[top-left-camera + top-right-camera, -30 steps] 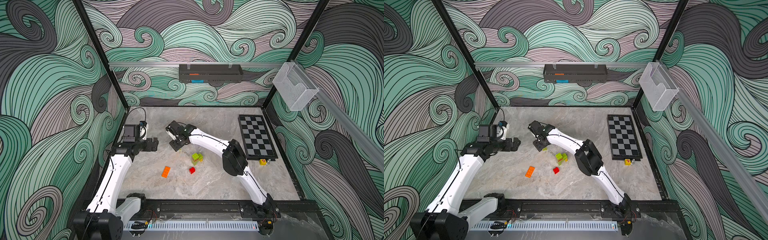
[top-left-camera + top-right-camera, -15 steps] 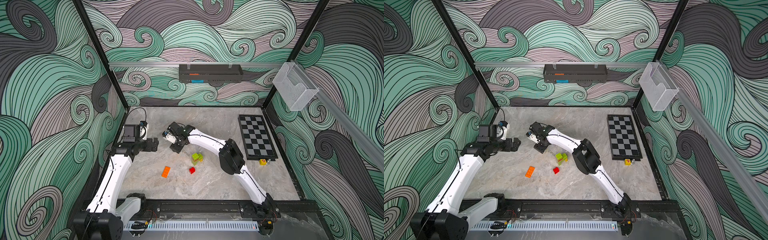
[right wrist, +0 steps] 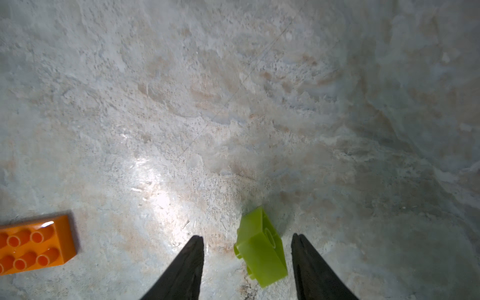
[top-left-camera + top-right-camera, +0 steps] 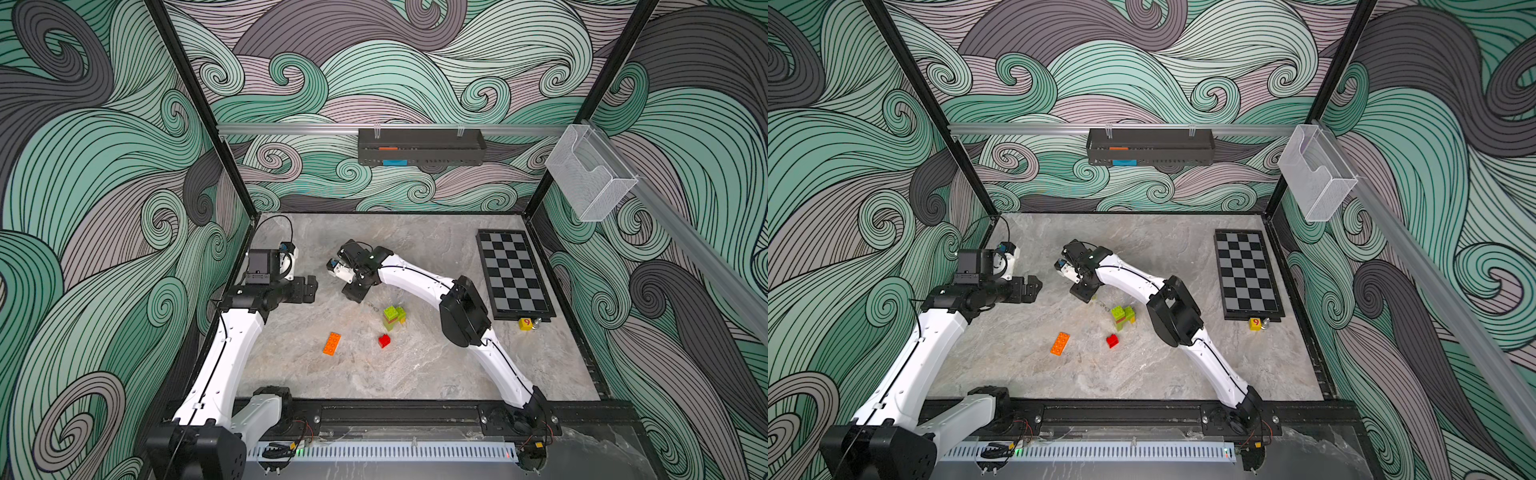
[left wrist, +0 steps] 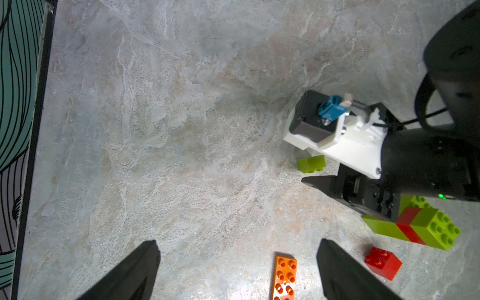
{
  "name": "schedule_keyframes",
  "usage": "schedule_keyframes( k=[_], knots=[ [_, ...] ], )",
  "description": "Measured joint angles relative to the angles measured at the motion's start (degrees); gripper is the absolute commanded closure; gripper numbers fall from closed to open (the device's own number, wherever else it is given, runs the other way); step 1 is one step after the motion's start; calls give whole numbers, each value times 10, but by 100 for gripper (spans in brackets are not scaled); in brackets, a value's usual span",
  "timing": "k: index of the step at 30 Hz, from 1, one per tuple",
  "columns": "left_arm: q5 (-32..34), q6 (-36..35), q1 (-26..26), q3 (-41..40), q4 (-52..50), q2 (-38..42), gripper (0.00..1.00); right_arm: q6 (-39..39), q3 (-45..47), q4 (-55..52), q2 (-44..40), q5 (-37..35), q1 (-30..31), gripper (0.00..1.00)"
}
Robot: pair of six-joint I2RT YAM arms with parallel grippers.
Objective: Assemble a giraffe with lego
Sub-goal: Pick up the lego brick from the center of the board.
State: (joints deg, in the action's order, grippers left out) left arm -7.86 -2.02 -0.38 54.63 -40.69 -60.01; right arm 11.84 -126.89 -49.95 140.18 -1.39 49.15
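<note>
A loose lime lego brick (image 3: 261,252) lies on its side on the table between the fingers of my right gripper (image 3: 246,236). The jaws are open, with a gap on each side of the brick (image 5: 311,164). In both top views the right gripper (image 4: 353,291) hides it. My left gripper (image 5: 238,241) hovers wide open and empty at the table's left (image 4: 309,289). A partial giraffe stack (image 4: 392,318) of lime, red and yellow bricks lies mid-table (image 5: 420,226). A long orange brick (image 4: 331,343) and a red brick (image 4: 384,340) lie loose in front of it.
A chequered board (image 4: 513,274) lies at the right, with a small yellow cube (image 4: 525,323) at its near corner. A black tray (image 4: 419,145) hangs on the back wall and a clear holder (image 4: 590,178) on the right rail.
My right wrist has turned slightly and shifted a little over the lime brick. The left arm and the other bricks have not moved.
</note>
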Motion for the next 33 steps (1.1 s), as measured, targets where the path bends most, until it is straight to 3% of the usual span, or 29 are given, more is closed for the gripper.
schedule_keyframes(
  k=[11, 19, 23, 28, 33],
  knots=[
    [-3, -1, 0, 0, 0, 0, 1, -29, -9, -10, 5, 1, -11, 43],
    [-3, -1, 0, 0, 0, 0, 1, -23, -9, -12, 24, 18, -8, 51],
    [-3, -1, 0, 0, 0, 0, 1, -22, -9, -16, 36, 16, -8, 61],
    [-3, -2, 0, 0, 0, 0, 1, -25, -9, -18, 36, 14, -8, 83],
    [-9, -13, 0, 0, 0, 0, 1, -35, -8, -19, 33, 11, -9, 91]
  ],
)
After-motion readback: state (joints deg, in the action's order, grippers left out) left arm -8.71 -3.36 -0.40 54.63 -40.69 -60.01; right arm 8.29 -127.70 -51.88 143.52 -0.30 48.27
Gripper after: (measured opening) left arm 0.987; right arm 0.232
